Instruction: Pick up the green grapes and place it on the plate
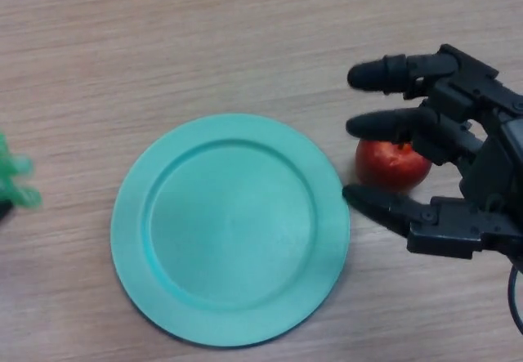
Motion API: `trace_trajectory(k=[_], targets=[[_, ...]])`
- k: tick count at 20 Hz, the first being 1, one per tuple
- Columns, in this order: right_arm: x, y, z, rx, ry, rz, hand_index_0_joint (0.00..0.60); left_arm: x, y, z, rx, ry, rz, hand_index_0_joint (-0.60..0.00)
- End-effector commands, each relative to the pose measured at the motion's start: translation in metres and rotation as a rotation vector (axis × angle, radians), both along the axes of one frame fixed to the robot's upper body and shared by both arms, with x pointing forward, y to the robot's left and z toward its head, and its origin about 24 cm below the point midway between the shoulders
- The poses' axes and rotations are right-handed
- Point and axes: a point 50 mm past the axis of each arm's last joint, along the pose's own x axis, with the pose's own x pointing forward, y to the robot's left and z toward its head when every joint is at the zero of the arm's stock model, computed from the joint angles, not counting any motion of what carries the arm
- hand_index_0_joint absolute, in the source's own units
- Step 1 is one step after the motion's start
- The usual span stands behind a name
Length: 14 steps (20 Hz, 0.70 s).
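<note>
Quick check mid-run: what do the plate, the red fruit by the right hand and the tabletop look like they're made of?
Plate: probably plastic, an even teal colour with a soft satin sheen and a moulded rim.
Red fruit: smooth, glossy skin with a highlight; real or plastic replica, I cannot tell.
Tabletop: light wood-grain, matte, likely laminate given the very even streaks.
Right hand: black, matte, probably hard plastic.

plate (230,230): plain turquoise, left of hand | apple (391,164): red, under fingers | hand (458,170): black | grapes (15,181): green, far left of hand | table (204,43): pale wood grain
</note>
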Motion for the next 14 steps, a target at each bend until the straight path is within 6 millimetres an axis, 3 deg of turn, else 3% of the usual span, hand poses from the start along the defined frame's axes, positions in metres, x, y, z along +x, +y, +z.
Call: trace_trajectory(k=[1,2,3,5,7,9,10,11,14], targets=[[-0.012,-0.006,0.03,0.051,-0.235,-0.003,0.25,-0.011,-0.015,0.025,0.175,-0.068,-0.058,-0.6],[-0.012,-0.006,0.031,0.052,-0.236,-0.005,0.15,-0.011,-0.029,0.026,0.216,-0.04,-0.131,-0.6],[-0.012,-0.008,0.032,0.054,-0.239,-0.007,0.008,-0.016,-0.062,0.026,0.292,0.072,-0.331,-0.6],[-0.012,-0.009,0.032,0.054,-0.243,-0.01,0.0,-0.018,-0.074,0.022,0.28,0.122,-0.419,-0.6],[-0.012,-0.012,0.034,0.045,-0.259,-0.018,0.0,-0.019,-0.081,0.015,0.405,0.148,-0.457,-0.6],[-0.013,-0.013,0.035,0.046,-0.275,-0.024,0.0,-0.011,-0.079,0.019,0.33,0.078,-0.403,-0.6],[-0.013,-0.013,0.035,0.046,-0.276,-0.025,0.0,-0.01,-0.079,0.019,0.327,0.073,-0.397,-0.55],[-0.013,-0.013,0.035,0.045,-0.276,-0.025,0.0,-0.01,-0.078,0.019,0.331,0.067,-0.389,-0.4],[-0.013,-0.013,0.035,0.036,-0.275,-0.03,0.0,-0.01,-0.071,0.025,0.365,0.035,-0.316,-0.049]])
